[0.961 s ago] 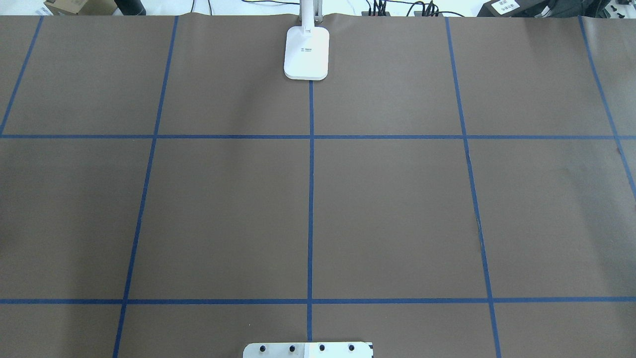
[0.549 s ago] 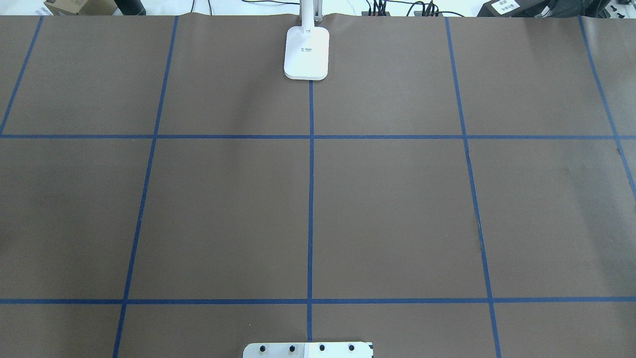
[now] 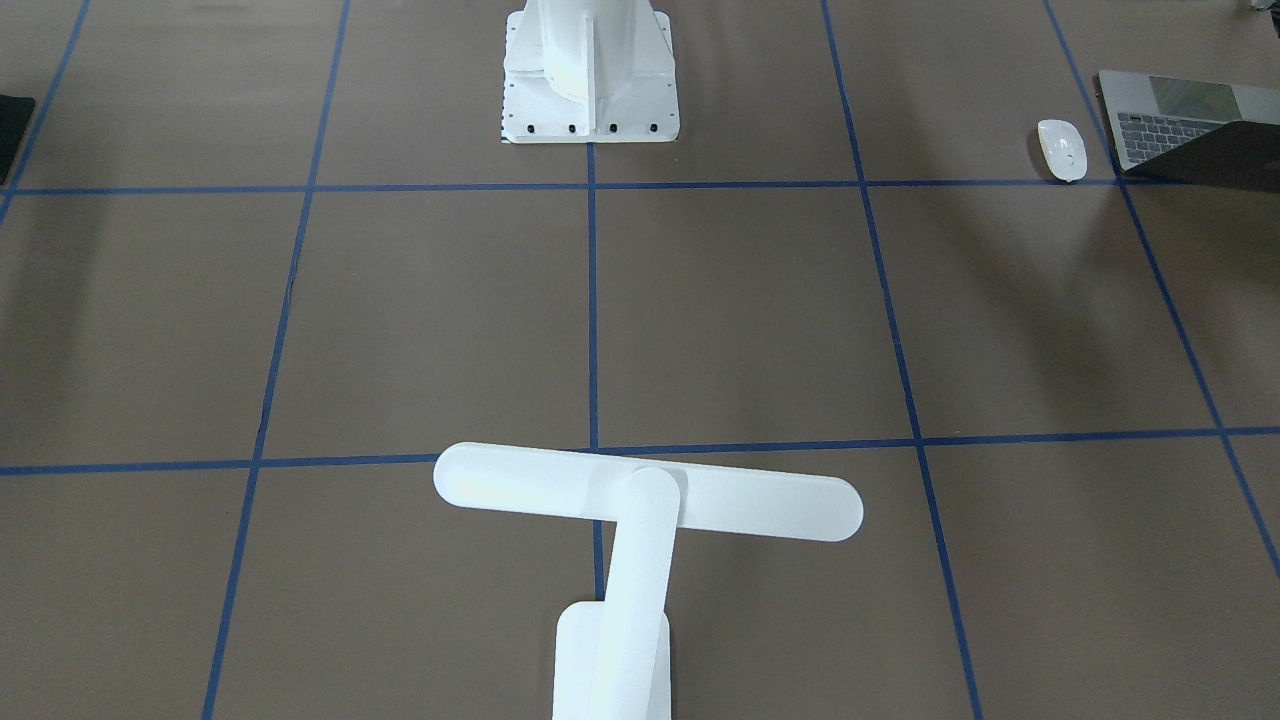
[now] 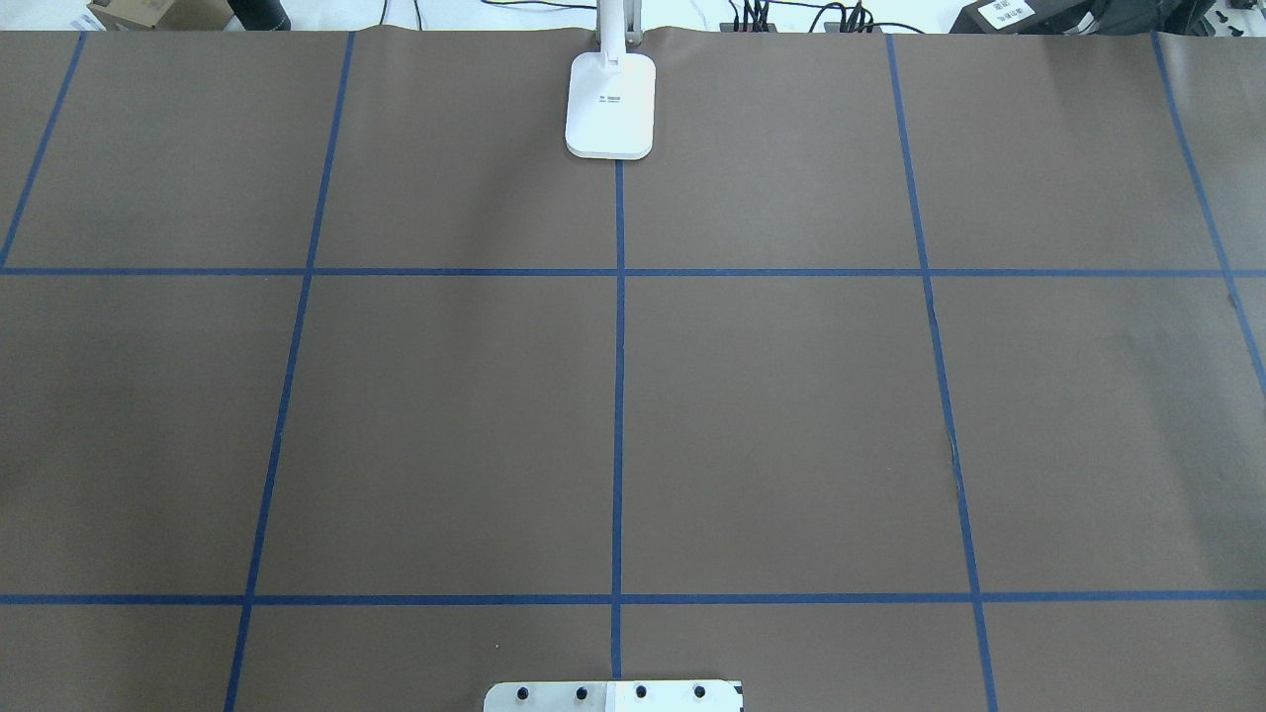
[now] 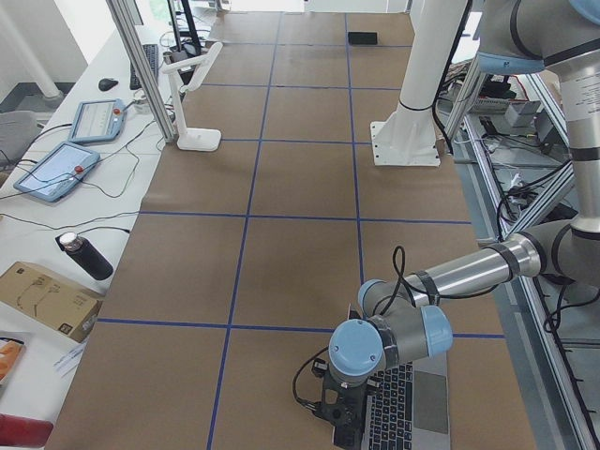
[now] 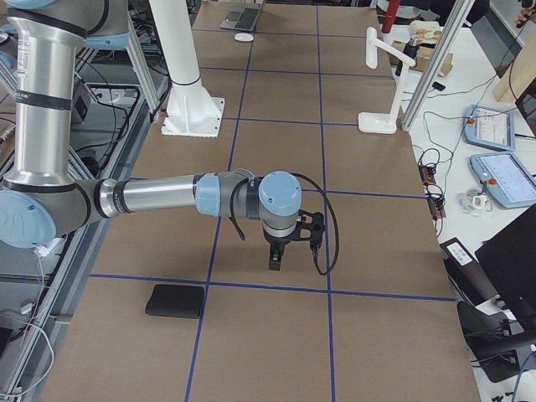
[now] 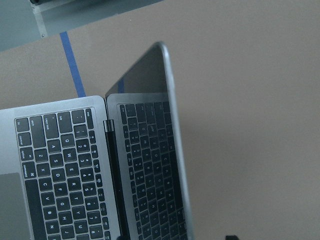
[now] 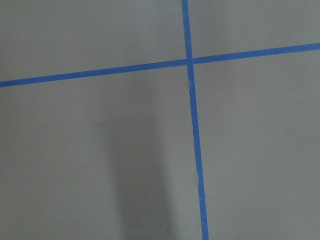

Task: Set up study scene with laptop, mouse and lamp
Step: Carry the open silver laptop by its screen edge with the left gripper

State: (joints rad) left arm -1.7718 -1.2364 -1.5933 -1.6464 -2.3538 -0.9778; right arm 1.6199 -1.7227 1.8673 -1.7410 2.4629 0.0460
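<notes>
**Laptop and mouse at the table's left end, lamp at the far edge, left jaws open**

Little writing can be read. White legends are seen on the black keys of the laptop (image 7: 60, 165) in the left wrist view, single letters and short words, but most are too small to be made out with certainty. A small grey mark is printed on the base of the lamp (image 4: 610, 104); it cannot be read.

The laptop is set open at the table's (image 4: 791, 396) end on the robot's left, its dark screen raised and mirroring the keyboard. The mouse (image 3: 1062, 149) is placed just beside it, toward the table's middle and apart from it. The lamp is stood upright at the middle of the far edge, opposite the white pedestal (image 3: 590, 70), with its bar head stretched across a line of blue tape (image 3: 592, 300).

The left gripper (image 5: 343, 433) is held over the laptop's keyboard edge. Its jaws are partly open and closing. The right gripper (image 6: 275, 260) is hung above bare brown paper near a tape crossing, apart from the black mat (image 6: 176, 301), and its jaws cannot be judged.

One container is seen: a cardboard box (image 5: 42, 298) on the side bench, closed, its contents hidden. A dark bottle (image 5: 86, 256) is stood upright near it.
</notes>
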